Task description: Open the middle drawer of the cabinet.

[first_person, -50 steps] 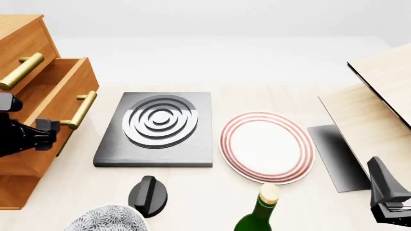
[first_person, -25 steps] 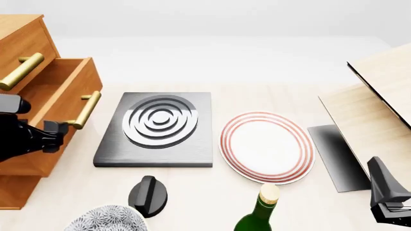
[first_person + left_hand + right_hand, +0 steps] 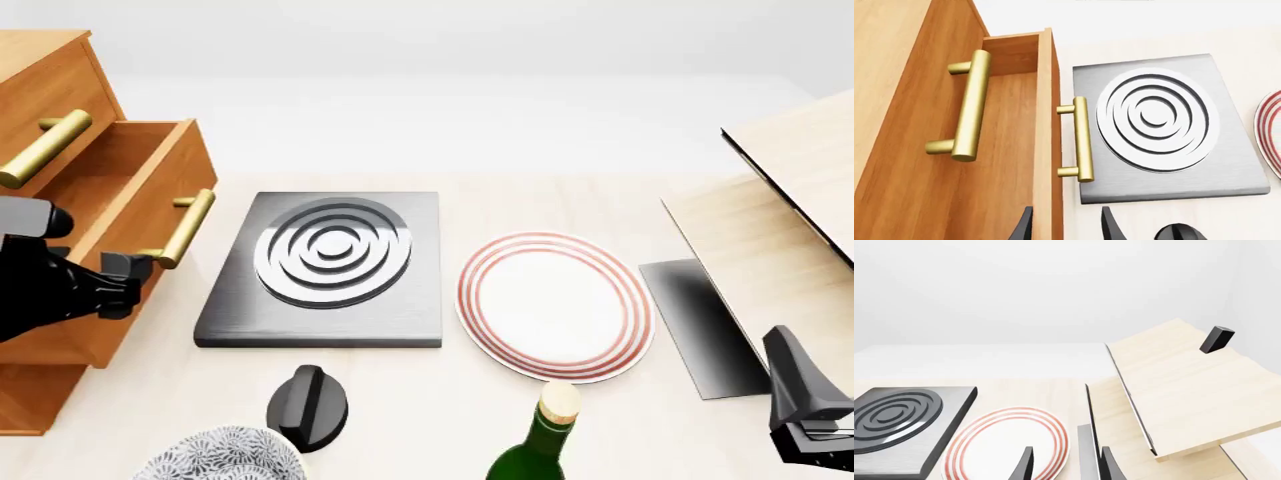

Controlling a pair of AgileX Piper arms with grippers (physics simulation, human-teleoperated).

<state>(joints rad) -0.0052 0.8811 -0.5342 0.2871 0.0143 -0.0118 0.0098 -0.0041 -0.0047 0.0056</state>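
- Cabinet [image 3: 54, 140] stands at the worktop's [image 3: 561, 200] left edge. The middle drawer [image 3: 127, 200] juts well out of it, almost to the grey slab's [image 3: 320, 270] left edge, so the pull looks close to done.
- Left pincer [image 3: 131, 272] sits at the drawer front just below the handle [image 3: 184, 228]; the front view hides its tips.
- The left wrist view shows them: left pincer [image 3: 1066, 225] released, straddling the front panel's edge, off the bar (the next move probably a short last tug or a retreat).
- Right pincer [image 3: 1066, 465] spread, idle near the plate [image 3: 1007, 445].
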